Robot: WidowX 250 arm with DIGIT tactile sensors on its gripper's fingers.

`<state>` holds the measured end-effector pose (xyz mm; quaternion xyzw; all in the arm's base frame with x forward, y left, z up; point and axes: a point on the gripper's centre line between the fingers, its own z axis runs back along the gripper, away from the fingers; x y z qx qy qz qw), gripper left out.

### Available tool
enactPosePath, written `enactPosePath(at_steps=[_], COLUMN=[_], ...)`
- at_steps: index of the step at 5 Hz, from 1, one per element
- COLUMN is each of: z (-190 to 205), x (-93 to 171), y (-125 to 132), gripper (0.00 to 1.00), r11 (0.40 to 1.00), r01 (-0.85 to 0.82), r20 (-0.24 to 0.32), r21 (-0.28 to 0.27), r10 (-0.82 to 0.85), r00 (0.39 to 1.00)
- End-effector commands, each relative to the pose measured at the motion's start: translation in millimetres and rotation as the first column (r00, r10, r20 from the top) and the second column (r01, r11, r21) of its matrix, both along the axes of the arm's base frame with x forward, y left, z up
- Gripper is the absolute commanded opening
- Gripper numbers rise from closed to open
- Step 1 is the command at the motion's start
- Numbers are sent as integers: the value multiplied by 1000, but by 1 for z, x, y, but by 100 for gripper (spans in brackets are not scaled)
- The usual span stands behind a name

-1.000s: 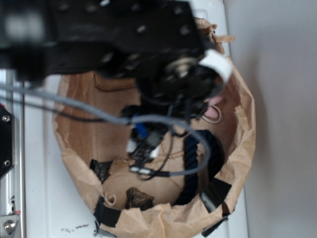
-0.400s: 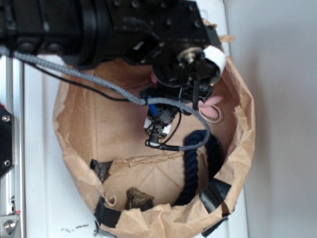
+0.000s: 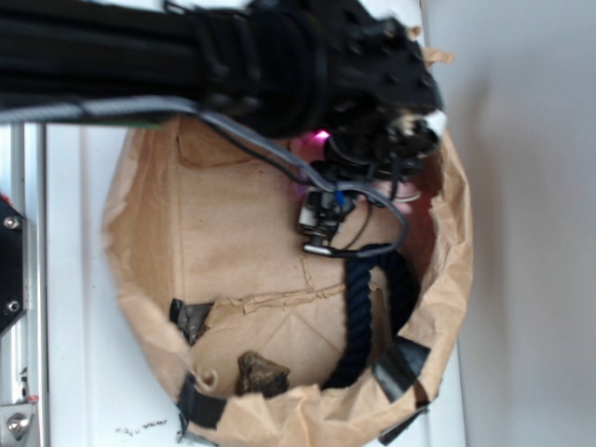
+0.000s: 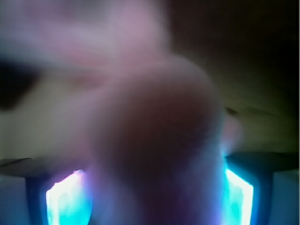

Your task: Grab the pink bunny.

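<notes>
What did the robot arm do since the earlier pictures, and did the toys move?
The black robot arm swung up and right, bringing its gripper down over the small soft pink plush bunny, which now fills the wrist view. Whether it grips yet is unclear. The thick dark navy rope and brown paper bag stayed put.

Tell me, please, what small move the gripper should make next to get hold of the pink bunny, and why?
Probably close the jaws now. In the wrist view the pink bunny fills the frame, blurred from closeness, with the fingers showing on either side of it. From outside, the gripper is low inside the paper bag, close to the dark rope. Whether it is already shut cannot be told.
</notes>
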<state>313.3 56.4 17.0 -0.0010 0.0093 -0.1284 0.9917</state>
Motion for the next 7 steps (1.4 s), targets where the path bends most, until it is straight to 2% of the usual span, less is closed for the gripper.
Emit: enactPosePath(at_steps=[1, 2, 3, 4, 5, 6, 7], z=[35, 73, 122, 170, 212, 219, 213], x=[28, 18, -10, -43, -70, -67, -61], y=[-7, -14, -28, -40, -50, -50, -47], gripper=[0, 0, 0, 0, 0, 0, 0], r11=[998, 993, 980, 965, 969, 985, 991], r01=[35, 47, 78, 106, 94, -5, -33], r20=[105, 167, 231, 267, 290, 271, 231], r21=[-61, -112, -185, -242, -229, -174, -127], r10=[-29, -28, -34, -39, -24, 53, 62], r00=[994, 985, 972, 963, 957, 961, 971])
